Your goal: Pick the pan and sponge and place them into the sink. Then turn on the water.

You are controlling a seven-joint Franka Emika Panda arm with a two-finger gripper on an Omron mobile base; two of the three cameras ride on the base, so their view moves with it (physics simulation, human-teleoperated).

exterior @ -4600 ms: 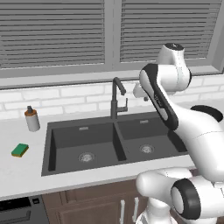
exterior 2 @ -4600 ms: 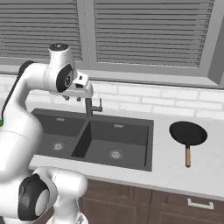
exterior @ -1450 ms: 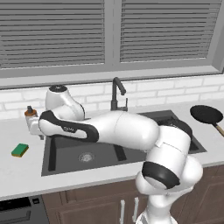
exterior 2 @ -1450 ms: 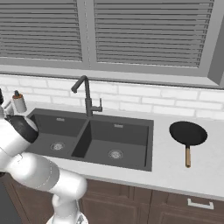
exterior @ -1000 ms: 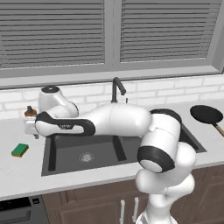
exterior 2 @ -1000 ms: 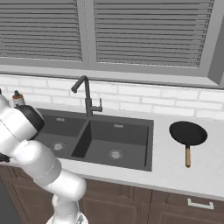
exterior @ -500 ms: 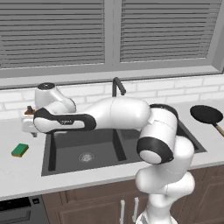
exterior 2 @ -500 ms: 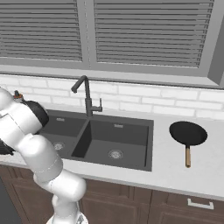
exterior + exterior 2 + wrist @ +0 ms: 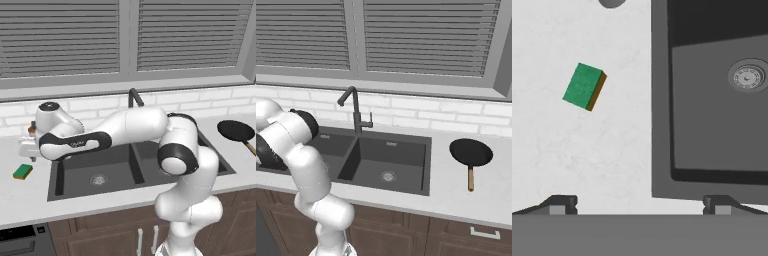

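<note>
We see even, soft, diffuse light with no single obvious source; all three pictures are bright and clearly rendered. On the white arm (image 9: 130,127), upper surfaces glow pale and undersides shade to grey, which suggests light from above. The sink (image 9: 115,172) reads as the darkest area at the centre of the left base view, its basin walls grading from near black to mid grey. In the hand view, the sponge (image 9: 584,86) at upper left casts almost no shadow on the mottled counter (image 9: 587,160). We find no glare, no motion blur, no edge distortion; everything is equally sharp, though edges look slightly jagged.
</note>
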